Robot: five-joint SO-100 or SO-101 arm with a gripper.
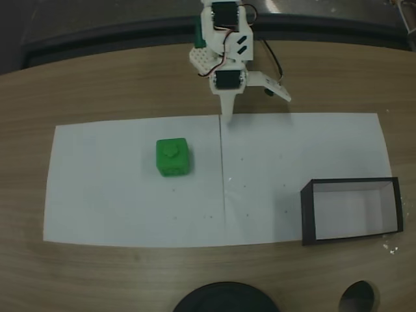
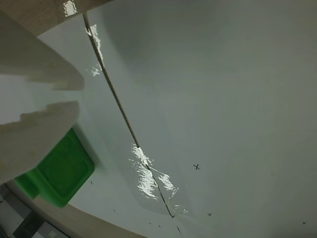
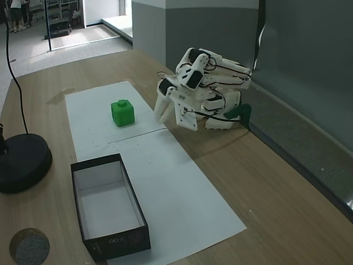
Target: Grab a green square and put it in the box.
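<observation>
The end effector [image 1: 229,116] hung spread and empty at the desk's [image 1: 97,84] far edge, apart from the cube [image 1: 172,156] and box [image 1: 351,211].

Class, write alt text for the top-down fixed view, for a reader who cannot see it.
A small bright green plastic cube with a round knob sits on white paper, left of centre. A low black-walled box with a pale floor lies at lower right, and the white robot arm's gripper rests folded at the top edge.
</observation>
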